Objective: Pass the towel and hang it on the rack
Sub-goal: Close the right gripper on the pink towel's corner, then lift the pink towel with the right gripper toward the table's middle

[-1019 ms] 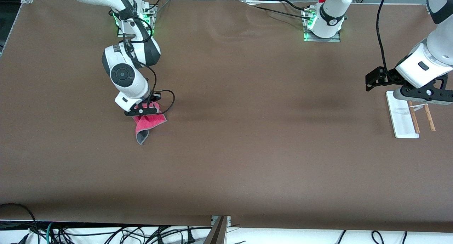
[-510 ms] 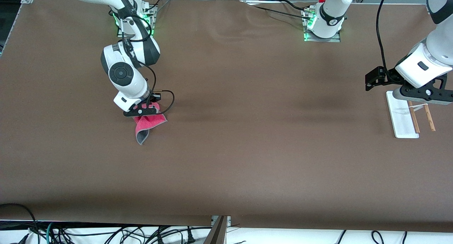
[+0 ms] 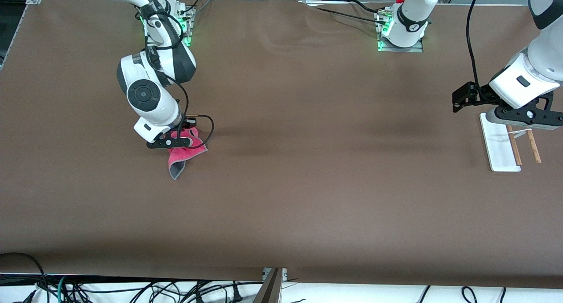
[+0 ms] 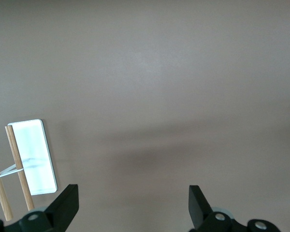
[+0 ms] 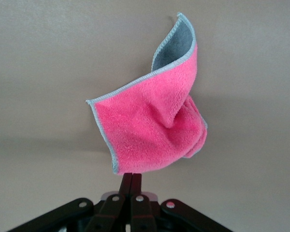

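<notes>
One towel [image 5: 152, 130], a small square of fuzzy bright pink terry with a pale grey stitched edge and a smooth grey underside, is bunched into soft folds, one corner curling over to show the grey. It lies below the right gripper [image 3: 172, 141], whose two black fingers are pinched together on nothing, toward the right arm's end of the brown table [image 3: 308, 184].

One rack [image 3: 501, 147] stands at the left arm's end: a flat white rectangular base, two thin light-brown wooden rods side by side, joined by a white crosspiece. The left gripper [image 4: 130, 208] waits above the table just beside the rack, its fingers spread wide and holding nothing.
</notes>
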